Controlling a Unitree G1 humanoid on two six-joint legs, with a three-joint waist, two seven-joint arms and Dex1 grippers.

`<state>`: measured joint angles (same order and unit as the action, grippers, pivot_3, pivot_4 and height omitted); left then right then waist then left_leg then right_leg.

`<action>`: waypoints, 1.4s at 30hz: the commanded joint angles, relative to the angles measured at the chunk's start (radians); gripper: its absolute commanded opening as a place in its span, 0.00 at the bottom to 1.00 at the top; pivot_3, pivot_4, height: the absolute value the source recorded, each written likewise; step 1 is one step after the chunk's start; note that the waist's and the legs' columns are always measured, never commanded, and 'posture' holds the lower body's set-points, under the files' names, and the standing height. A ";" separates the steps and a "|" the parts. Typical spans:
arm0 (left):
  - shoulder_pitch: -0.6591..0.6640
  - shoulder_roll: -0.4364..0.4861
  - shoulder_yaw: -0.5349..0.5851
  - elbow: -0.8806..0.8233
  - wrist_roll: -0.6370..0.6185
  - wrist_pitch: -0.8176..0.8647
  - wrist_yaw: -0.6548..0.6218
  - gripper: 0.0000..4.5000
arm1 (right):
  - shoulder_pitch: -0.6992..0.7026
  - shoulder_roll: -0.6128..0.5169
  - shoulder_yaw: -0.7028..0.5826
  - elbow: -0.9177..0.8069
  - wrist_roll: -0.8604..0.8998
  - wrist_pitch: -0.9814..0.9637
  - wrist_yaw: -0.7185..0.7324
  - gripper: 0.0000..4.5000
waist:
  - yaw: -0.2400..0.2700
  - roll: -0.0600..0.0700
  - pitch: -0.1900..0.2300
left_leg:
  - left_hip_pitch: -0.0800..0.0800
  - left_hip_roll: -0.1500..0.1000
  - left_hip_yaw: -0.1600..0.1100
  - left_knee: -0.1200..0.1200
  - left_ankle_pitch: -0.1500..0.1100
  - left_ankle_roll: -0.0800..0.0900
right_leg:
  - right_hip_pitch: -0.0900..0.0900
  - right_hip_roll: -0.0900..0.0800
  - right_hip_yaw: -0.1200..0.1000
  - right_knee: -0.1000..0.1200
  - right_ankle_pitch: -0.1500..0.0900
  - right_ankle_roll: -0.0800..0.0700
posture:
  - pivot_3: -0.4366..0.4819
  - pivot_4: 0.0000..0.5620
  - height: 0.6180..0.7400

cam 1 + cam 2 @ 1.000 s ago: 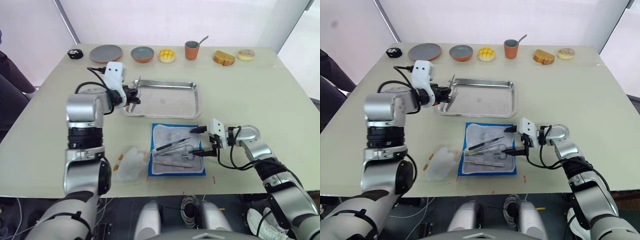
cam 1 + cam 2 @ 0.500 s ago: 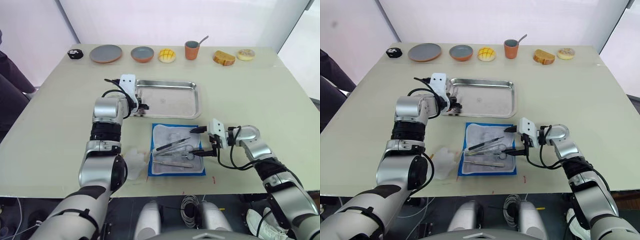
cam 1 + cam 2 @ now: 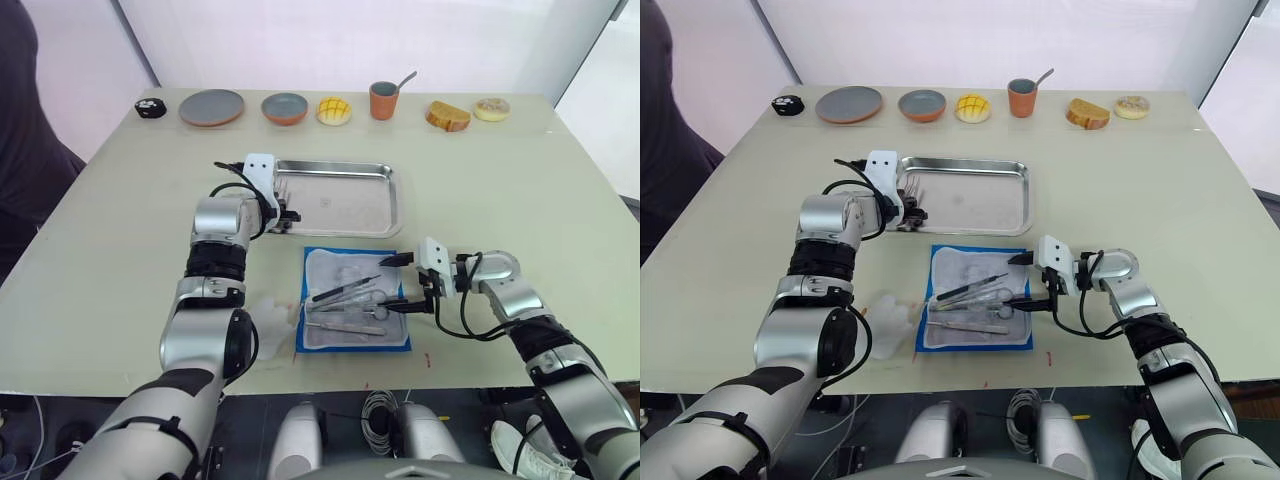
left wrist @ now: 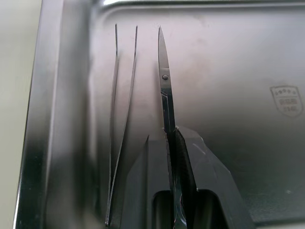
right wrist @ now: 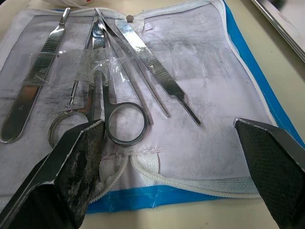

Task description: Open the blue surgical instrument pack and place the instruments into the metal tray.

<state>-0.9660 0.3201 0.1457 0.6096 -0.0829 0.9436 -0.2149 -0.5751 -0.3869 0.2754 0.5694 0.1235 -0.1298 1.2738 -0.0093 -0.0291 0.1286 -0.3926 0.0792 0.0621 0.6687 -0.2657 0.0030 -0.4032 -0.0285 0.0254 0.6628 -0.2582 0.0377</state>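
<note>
One closed left hand [image 4: 172,143] pinching scissors [image 4: 165,81].

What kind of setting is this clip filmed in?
Probably a lab test table, not a clinic: an opened instrument pack and metal tray share the tabletop with plates and bread.

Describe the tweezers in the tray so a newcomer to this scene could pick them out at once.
Find the tray mid-table, above the open blue pack. The tweezers lie along its wall nearest the left gripper. They are two thin plain prongs; the scissors beside them have a pivot screw.
</note>
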 commanded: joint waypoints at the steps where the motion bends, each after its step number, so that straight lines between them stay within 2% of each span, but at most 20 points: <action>1: -0.027 0.014 0.001 -0.008 -0.007 -0.021 -0.002 0.00 | 0.048 -0.028 0.038 0.068 -0.078 0.046 -0.028 1.00 | 0.000 0.000 0.000 | 0.000 0.000 0.000 0.000 0.000 0.000 | 0.000 0.000 0.000 0.000 0.000 0.000 | 0.48 0.27 1.00; 5: -0.034 0.012 0.009 -0.009 -0.013 -0.015 0.001 0.00 | 0.051 -0.031 0.039 0.066 -0.079 0.046 -0.027 1.00 | 0.000 0.000 0.000 | 0.000 0.000 0.000 0.000 0.000 0.000 | 0.000 0.000 0.000 0.000 0.000 0.000 | 0.48 0.27 1.00; 6: -0.035 0.011 0.008 -0.012 -0.014 -0.013 0.000 0.17 | 0.051 -0.031 0.039 0.066 -0.079 0.046 -0.027 1.00 | 0.000 0.000 0.000 | 0.000 0.000 0.000 0.000 0.000 0.000 | 0.000 0.000 0.000 0.000 0.000 0.000 | 0.48 0.27 1.00; 15: -0.008 0.028 0.015 -0.127 -0.053 0.049 -0.025 0.17 | 0.049 -0.026 0.040 0.070 -0.079 0.044 -0.028 1.00 | 0.000 0.000 0.000 | 0.000 0.000 0.000 0.000 0.000 0.000 | 0.000 0.000 0.000 0.000 0.000 0.000 | 0.48 0.27 1.00; 18: 0.015 0.027 0.019 -0.226 -0.107 0.071 -0.086 0.17 | 0.049 -0.025 0.040 0.072 -0.078 0.043 -0.027 1.00 | 0.000 0.000 0.000 | 0.000 0.000 0.000 0.000 0.000 0.000 | 0.000 0.000 0.000 0.000 0.000 0.000 | 0.48 0.27 1.00; 23: 0.137 0.069 -0.027 -0.540 -0.225 0.105 -0.255 0.17 | 0.049 -0.026 0.036 0.073 -0.075 0.039 -0.028 1.00 | -0.001 0.000 0.000 | 0.000 0.000 0.000 0.000 0.000 0.000 | 0.000 0.000 0.000 0.000 0.000 0.000 | 0.48 0.27 1.00; 26: 0.271 0.108 -0.023 -0.742 -0.314 0.012 -0.396 0.17 | 0.047 -0.023 0.034 0.074 -0.072 0.038 -0.028 1.00 | -0.003 0.001 0.000 | 0.000 0.000 0.000 0.000 0.000 -0.001 | 0.000 0.000 0.001 0.000 0.000 0.000 | 0.48 0.27 1.00; 29: 0.403 0.184 -0.008 -0.859 -0.378 -0.073 -0.538 0.17 | 0.042 -0.018 0.032 0.079 -0.068 0.035 -0.028 1.00 | -0.003 0.002 0.000 | 0.000 0.000 0.000 -0.001 0.000 -0.001 | 0.000 -0.001 0.001 0.000 0.000 0.000 | 0.48 0.27 1.00; 32: 0.510 0.284 -0.005 -0.890 -0.403 -0.165 -0.678 0.17 | 0.038 -0.015 0.031 0.082 -0.066 0.033 -0.027 1.00 | -0.004 0.002 0.000 | 0.001 0.000 0.000 -0.001 0.000 0.000 | 0.000 -0.001 0.001 0.000 0.000 0.000 | 0.48 0.27 1.00; 37: 0.634 0.415 0.032 -0.823 -0.458 -0.342 -0.939 0.17 | 0.038 -0.009 0.033 0.090 -0.068 0.027 -0.027 1.00 | -0.002 0.002 0.000 | 0.001 0.000 0.000 -0.001 -0.002 0.004 | 0.001 -0.001 0.001 -0.001 0.000 -0.001 | 0.48 0.27 1.00; 40: 0.685 0.470 0.068 -0.777 -0.490 -0.391 -1.040 0.36 | 0.040 -0.009 0.032 0.080 -0.064 0.033 -0.026 1.00 | -0.001 0.002 0.000 | 0.002 0.000 0.000 -0.002 -0.002 0.004 | 0.001 -0.001 0.001 -0.001 -0.001 -0.001 | 0.48 0.27 1.00; 42: 0.722 0.510 0.094 -0.742 -0.500 -0.417 -1.095 0.54 | 0.042 -0.012 0.029 0.074 -0.062 0.036 -0.023 1.00 | -0.002 0.002 0.000 | 0.002 0.000 0.000 -0.002 -0.002 0.004 | 0.000 -0.001 0.001 -0.001 -0.001 -0.001 | 0.48 0.27 1.00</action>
<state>-0.2538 0.7991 0.1911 -0.1439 -0.5557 0.5644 -1.2570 -0.5764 -0.3817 0.2707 0.5739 0.1260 -0.1343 1.2683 -0.0110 -0.0271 0.1284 -0.3909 0.0795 0.0625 0.6671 -0.2682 0.0072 -0.4028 -0.0291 0.0259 0.6620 -0.2592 0.0365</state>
